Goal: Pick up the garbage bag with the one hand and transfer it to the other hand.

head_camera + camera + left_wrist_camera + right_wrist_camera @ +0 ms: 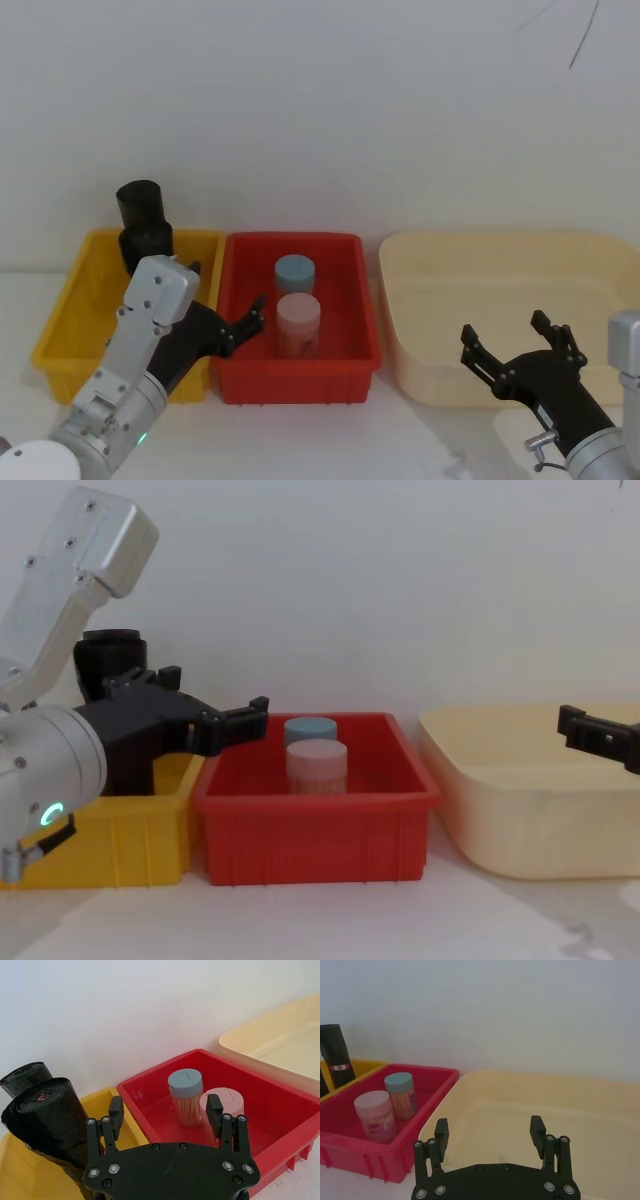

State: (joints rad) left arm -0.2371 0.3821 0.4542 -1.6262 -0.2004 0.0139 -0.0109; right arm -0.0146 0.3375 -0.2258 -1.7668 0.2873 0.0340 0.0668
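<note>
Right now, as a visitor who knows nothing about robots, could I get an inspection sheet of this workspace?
Surface: white table, three containers in a row.
Job's things: garbage bag, black roll upright in the yellow bin, second roll beside it; neither gripped.
Clutter: blue-lidded jar and pink-lidded jar in the red bin; cream tub.
Grippers: left gripper open, over the yellow and red bins' shared edge; right gripper open, above the cream tub's front.
Cables: a short black one at each wrist.
Surroundings: plain white wall.
</note>
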